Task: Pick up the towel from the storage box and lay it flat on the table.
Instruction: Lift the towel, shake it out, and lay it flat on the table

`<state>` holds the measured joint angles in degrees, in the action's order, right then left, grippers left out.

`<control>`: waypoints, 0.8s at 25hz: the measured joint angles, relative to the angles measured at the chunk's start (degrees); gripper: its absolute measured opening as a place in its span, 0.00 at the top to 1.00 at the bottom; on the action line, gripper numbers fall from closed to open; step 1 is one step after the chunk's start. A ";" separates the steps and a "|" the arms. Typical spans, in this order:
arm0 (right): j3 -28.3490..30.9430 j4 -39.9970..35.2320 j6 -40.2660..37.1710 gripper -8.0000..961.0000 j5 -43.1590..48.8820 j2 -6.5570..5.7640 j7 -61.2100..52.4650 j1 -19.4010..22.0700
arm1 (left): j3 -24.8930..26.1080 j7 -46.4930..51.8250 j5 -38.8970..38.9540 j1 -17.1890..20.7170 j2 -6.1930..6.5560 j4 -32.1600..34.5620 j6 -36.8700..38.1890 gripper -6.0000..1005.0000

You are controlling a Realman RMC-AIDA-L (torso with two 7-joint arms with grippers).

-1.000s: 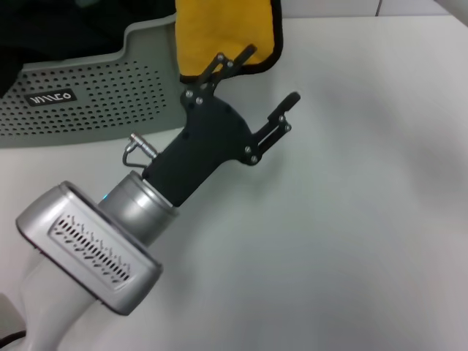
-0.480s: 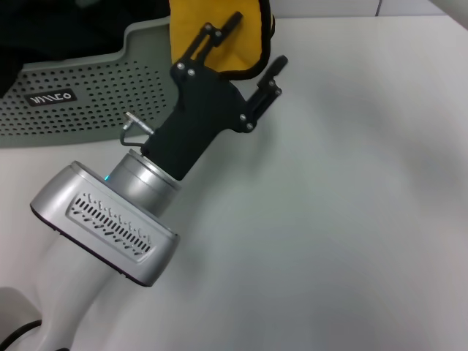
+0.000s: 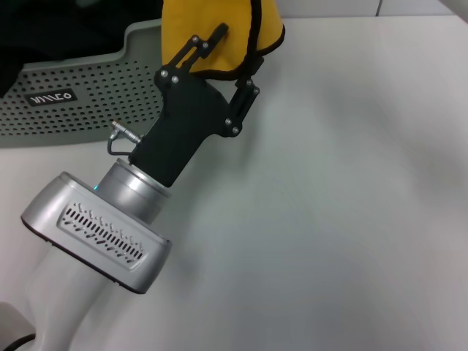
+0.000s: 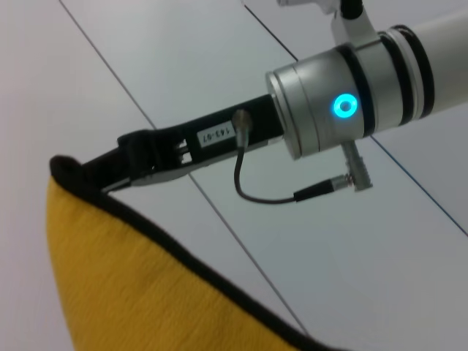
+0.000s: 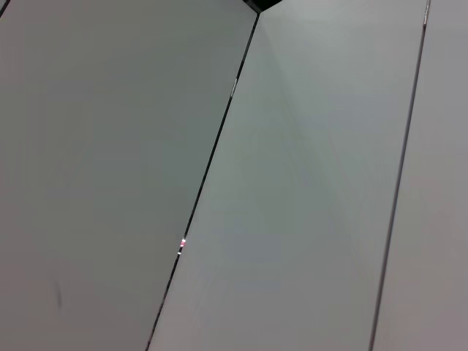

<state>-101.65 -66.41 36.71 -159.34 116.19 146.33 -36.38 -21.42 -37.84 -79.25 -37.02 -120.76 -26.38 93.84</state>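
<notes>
upper middle of the head view, your left gripper (image 3: 235, 53) sits at the lower edge of the towel (image 3: 216, 29), one black finger lying across the yellow face and the other along the black-stitched edge on the right side. the fingers (image 3: 196, 49) look parted with the cloth between them, but you can't tell from this view whether they actually pinch it. the towel shows its bright yellow face to the camera, hangs at the top edge of the frame and is cut off there, with its lower edge over the right end of the storage box (image 3: 88, 88) and the table beside it. the storage box lies in the upper left of the frame, sage-green with rows of holes and a small dark label with white lettering near its left part. the left arm's silver wrist housing fills the lower left. the table (image 3: 351, 205) takes up the whole right and lower part of the frame. the left wrist view shows the yellow towel face (image 4: 131, 285) with its black edging in the lower left, and a black finger (image 4: 146, 150) touching the towel's upper corner. your right gripper shows in that view, holding that corner; the right wrist view shows only pale flat panels with thin dark seams.
</notes>
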 joint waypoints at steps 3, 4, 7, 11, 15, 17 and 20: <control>0.46 -1.05 0.03 0.96 0.00 0.00 0.00 1.05 | 0.02 -0.01 0.00 0.71 0.00 0.09 0.02 0.50; 0.60 -1.38 0.03 0.96 0.00 0.00 0.02 1.40 | 0.03 -0.02 -0.01 0.99 0.00 0.13 0.03 0.51; 0.78 -2.00 0.04 0.95 -0.01 0.00 0.12 2.08 | 0.06 -0.03 -0.01 1.60 0.00 0.24 0.09 0.54; 0.84 -2.38 0.04 0.95 -0.01 0.00 0.24 2.65 | 0.07 -0.04 0.20 1.96 0.00 0.27 0.12 0.57; 0.84 -2.45 0.03 0.95 -0.01 0.00 0.25 2.71 | 0.07 -0.04 0.09 2.16 0.00 0.36 0.22 0.61; 0.89 -2.45 0.00 0.95 -0.01 0.00 0.25 2.76 | 0.02 -0.04 -0.01 2.36 0.00 0.37 0.52 0.63; 0.94 -2.29 -0.16 0.95 -0.01 0.00 0.26 2.79 | -0.15 0.01 -0.03 2.75 0.00 0.37 1.41 0.66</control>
<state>-100.71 -68.70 36.55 -159.34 116.19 146.59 -33.59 -21.57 -37.82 -79.27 -34.27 -120.76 -26.01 95.25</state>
